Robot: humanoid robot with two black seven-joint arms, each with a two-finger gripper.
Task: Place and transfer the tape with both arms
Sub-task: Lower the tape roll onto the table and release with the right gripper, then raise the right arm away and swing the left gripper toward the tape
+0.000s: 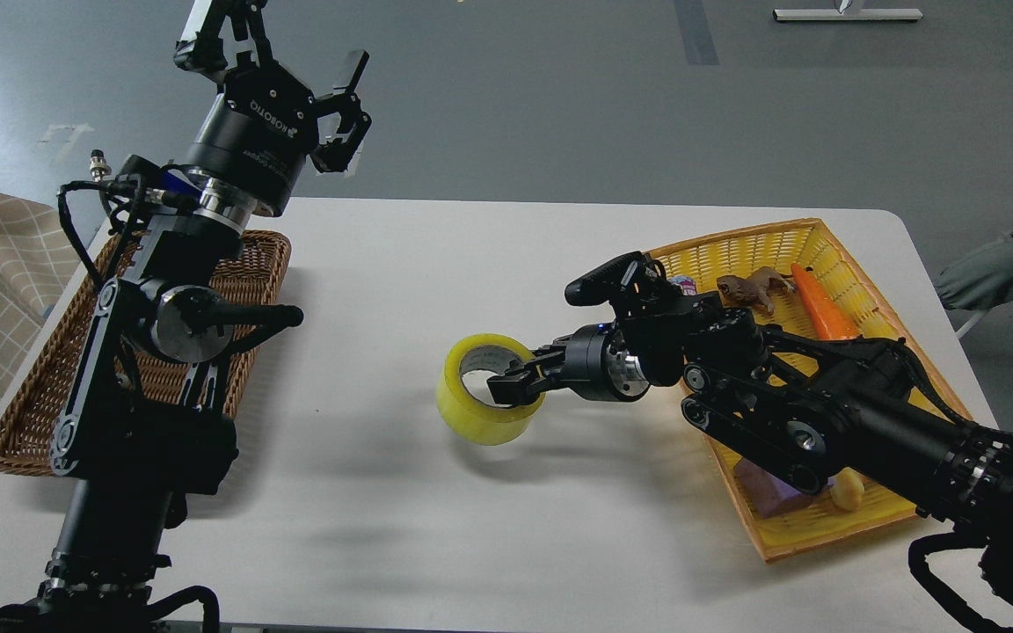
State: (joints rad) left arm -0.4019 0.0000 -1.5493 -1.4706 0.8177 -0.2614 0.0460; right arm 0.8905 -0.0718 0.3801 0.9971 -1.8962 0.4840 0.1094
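Note:
The tape (476,406), a yellowish translucent roll with a grey-white core, is tilted near the middle of the white table (489,264). My right gripper (513,384) reaches in from the right and is shut on the roll's right wall, one finger inside the core and one outside. My left gripper (282,66) is raised high at the upper left, above the table's far edge, with its fingers (350,75) spread open and empty, far from the tape.
A brown wicker basket (40,387) lies at the left, partly behind my left arm. A yellow basket (867,290) at the right holds a carrot (819,303), a toy animal (753,288), a purple cube (770,488) and a small yellow item (848,491).

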